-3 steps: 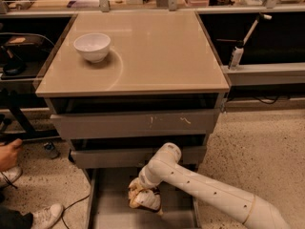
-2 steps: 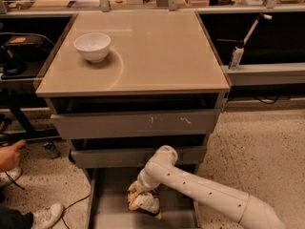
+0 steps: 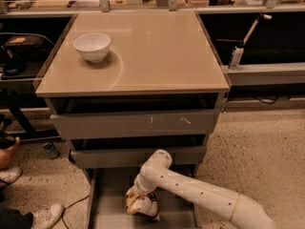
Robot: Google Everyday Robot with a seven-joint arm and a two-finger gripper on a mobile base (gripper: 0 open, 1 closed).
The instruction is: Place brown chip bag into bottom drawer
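The brown chip bag lies in the open bottom drawer, a flat grey tray pulled out at the foot of the cabinet. Its pale yellow and white part shows; the arm covers the rest. My gripper is at the end of the white arm, down in the drawer right on top of the bag, and the wrist hides most of it.
A white bowl stands on the beige cabinet top at the back left. Two taller grey drawer fronts sit above the open tray. A person's shoes are on the floor at the left. A bottle stands on a shelf at the right.
The arm has moved slightly down over the bag. The bag is a little lower in the drawer.
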